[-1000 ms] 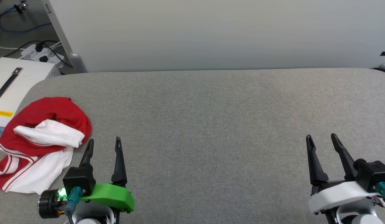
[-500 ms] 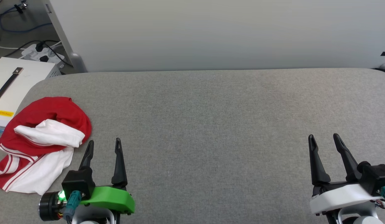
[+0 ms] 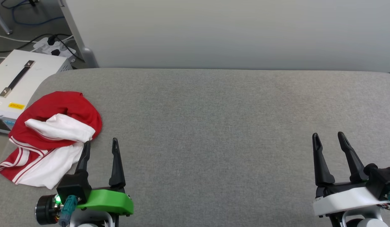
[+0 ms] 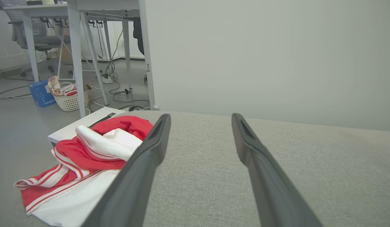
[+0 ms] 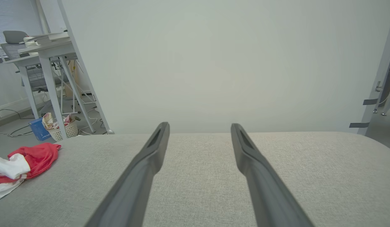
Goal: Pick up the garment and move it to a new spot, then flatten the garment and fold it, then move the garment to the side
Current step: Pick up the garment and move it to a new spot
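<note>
The garment (image 3: 53,126) lies crumpled in a heap at the left end of the grey table (image 3: 213,119), red with white sleeves and striped trim; the left wrist view has it (image 4: 97,148) at lower left, the right wrist view (image 5: 31,157) at far left. My left gripper (image 3: 101,143) stands open just right of the heap, its left fingertip at the cloth's edge, nothing between the fingers. Far to the right, near the front edge, my right gripper (image 3: 328,136) is open and empty over bare fabric.
A white box with a black handle (image 3: 15,85) stands beside the table's left end. Behind the table rises a pale partition wall (image 3: 229,31). Cables and a power strip (image 3: 54,47) lie on the floor; a laundry basket (image 4: 70,97) sits under a desk.
The head camera has shifted, moving the whole picture right and a little up. Relative to the garment, my left gripper has come closer, its left fingertip now at the cloth's edge.
</note>
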